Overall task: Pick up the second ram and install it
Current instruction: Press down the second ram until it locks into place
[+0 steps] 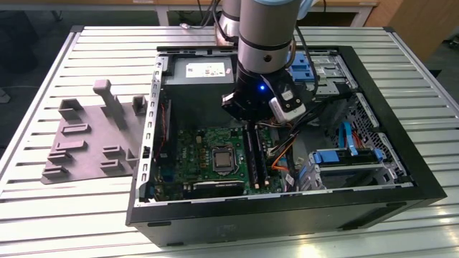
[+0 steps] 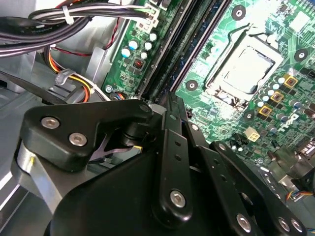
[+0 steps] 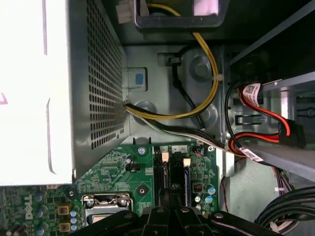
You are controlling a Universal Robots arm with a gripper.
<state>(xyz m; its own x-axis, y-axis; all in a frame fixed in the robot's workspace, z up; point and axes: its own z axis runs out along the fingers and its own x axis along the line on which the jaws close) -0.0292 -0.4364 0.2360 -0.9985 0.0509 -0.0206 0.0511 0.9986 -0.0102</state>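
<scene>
Black linkage fingers of the gripper [image 2: 170,105] are seen closed together low over the long black memory slots [image 1: 255,156] of the green circuit board [image 1: 208,156]; the thin dark second ram [image 2: 172,98] is not clamped between them, though a dark edge is seen at the tips, over the slots. A stick pressed down out of line with its slot could be jammed or bent. Near and right in the black open computer case [image 1: 401,145], blue-handled drive bays are held; farther off, a grey power supply [image 1: 204,70]. On the exterior view's left, a grey plastic holder block [image 1: 93,140] is seen.
</scene>
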